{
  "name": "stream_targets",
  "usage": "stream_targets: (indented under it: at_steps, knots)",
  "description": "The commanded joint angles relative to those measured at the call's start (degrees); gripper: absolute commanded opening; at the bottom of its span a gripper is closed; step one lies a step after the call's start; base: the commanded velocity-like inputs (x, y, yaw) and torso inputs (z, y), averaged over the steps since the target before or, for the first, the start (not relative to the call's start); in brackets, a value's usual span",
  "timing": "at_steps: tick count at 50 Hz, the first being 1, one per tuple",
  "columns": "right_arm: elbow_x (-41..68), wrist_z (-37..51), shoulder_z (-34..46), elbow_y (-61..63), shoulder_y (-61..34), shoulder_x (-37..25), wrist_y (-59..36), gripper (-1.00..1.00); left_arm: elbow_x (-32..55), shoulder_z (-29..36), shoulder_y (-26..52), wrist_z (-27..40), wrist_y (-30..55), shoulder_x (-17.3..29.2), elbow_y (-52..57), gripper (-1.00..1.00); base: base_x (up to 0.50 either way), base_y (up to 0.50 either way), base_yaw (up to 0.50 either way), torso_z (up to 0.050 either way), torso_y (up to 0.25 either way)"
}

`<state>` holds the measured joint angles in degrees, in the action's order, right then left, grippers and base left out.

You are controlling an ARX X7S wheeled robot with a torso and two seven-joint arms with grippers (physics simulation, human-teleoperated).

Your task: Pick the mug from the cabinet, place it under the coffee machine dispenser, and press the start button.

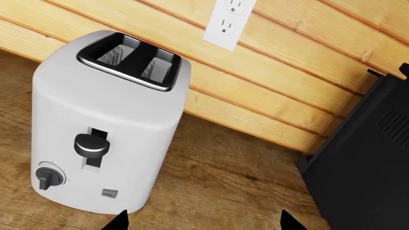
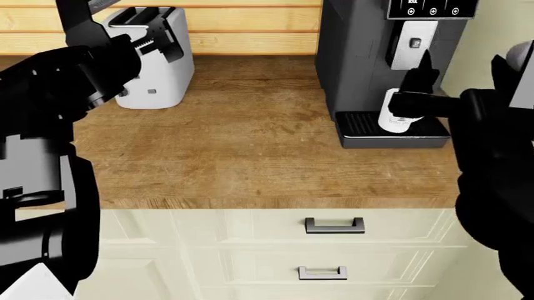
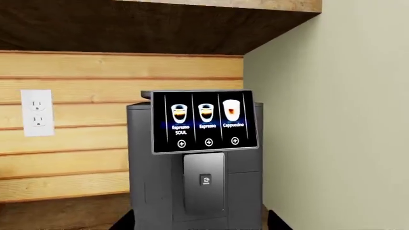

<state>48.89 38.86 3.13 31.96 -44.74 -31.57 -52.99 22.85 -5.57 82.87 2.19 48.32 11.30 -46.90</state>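
A: Where's the mug (image 2: 393, 114)?

B: On the drip tray (image 2: 359, 125), under the coffee machine dispenser (image 2: 411, 45), right beside my right gripper (image 2: 409, 103). Placing looks done; the start button's left.

A: Gripper pinching it?

B: Can't tell from the head view. My wrist view misses the mug but shows the screen (image 3: 205, 120) straight ahead. Left gripper (image 2: 154, 44) looks spread, facing the toaster (image 1: 105, 124) on the bench (image 2: 242, 144).

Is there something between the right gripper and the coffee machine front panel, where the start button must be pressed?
Nothing visible stands in the way. In the right wrist view the coffee machine and its screen show unobstructed. In the head view the mug already stands on the drip tray, lower than the screen.
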Motion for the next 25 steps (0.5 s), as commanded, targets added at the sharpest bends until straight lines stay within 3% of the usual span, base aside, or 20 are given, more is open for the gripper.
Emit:
stream_targets:
  at_steps: [1, 25]
  knots:
    - [7.98, 4.28, -4.87, 11.05, 3.62, -1.55, -4.47, 1.00, 0.31, -0.01, -0.25, 0.34, 0.34, 0.04, 0.68, 1.00, 0.00, 0.00, 0.00, 0.000, 0.000]
    - [11.55, 5.88, -5.72, 13.60, 3.71, -1.36, -4.90, 1.00, 0.58, 0.23, -0.30, 0.42, -0.01, 0.26, 0.27, 1.00, 0.00, 0.00, 0.00, 0.000, 0.000]
